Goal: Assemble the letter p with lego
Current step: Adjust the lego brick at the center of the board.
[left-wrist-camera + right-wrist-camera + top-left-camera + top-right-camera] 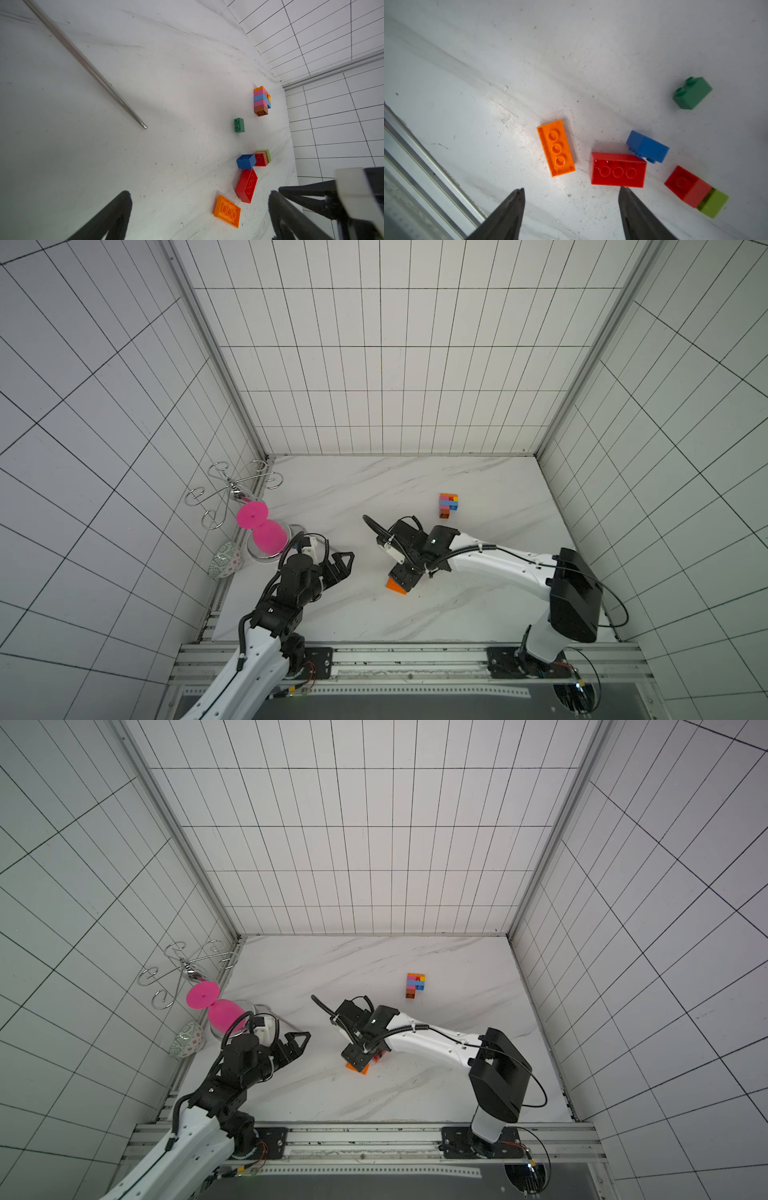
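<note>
Choosing the next brick for the P.
Right tool, spread and empty, hangs over the orange brick on the counter; next it likely moves on to the bricks by the blue one.

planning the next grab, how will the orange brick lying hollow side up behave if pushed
The orange rectangular plastic brick looks rigid, so it should not flex. Lying flat and low on the smooth white tabletop, it will probably slide, not tip. Its hollow underside suggests lightness.

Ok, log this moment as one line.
left gripper: open, empty | right gripper: open, empty, near orange brick | lego stack: apart from both grippers
</note>
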{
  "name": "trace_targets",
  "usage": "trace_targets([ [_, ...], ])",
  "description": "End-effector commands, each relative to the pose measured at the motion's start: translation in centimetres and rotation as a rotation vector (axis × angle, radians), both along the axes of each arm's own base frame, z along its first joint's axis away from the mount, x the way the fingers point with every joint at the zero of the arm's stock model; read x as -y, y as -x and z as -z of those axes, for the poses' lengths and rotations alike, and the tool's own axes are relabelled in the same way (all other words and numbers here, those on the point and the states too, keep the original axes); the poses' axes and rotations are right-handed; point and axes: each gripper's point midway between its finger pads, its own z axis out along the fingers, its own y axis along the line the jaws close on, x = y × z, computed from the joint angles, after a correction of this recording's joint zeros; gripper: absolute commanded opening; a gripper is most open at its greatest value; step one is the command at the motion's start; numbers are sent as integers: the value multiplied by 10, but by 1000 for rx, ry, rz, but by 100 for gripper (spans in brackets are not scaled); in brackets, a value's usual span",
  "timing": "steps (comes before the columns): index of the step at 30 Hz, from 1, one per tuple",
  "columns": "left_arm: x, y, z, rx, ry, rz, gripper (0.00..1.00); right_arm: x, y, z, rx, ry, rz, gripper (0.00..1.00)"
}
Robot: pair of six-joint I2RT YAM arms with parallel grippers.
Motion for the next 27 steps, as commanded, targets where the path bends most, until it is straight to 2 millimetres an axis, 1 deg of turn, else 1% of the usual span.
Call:
trace_targets([
  [1, 6, -14, -18, 64, -29, 40, 98, 30, -30, 4, -23, 34, 157, 75],
  [3, 10, -21, -20, 64, -50, 66, 98, 40, -40, 11, -77, 75, 209, 75],
  [6, 17, -31, -21, 63, -78, 105, 97, 47, -47, 24, -161, 139, 237, 74],
  [9, 23, -39, -18, 50, -95, 139, 97, 45, -48, 37, -244, 188, 240, 73],
  [11, 25, -45, -12, 47, -106, 147, 97, 45, -51, 44, -276, 236, 237, 72],
  [15, 24, -55, 0, 62, -133, 136, 97, 44, -60, 58, -298, 316, 236, 71],
  [19, 27, -59, 7, 90, -119, 140, 97, 44, -68, 70, -315, 378, 239, 69],
  [25, 30, -61, 12, 110, -105, 152, 97, 40, -78, 77, -327, 402, 240, 64],
  [26, 31, -61, 13, 106, -100, 153, 97, 40, -79, 79, -331, 409, 242, 62],
  [27, 32, -61, 13, 105, -96, 161, 97, 41, -78, 80, -340, 418, 241, 56],
])
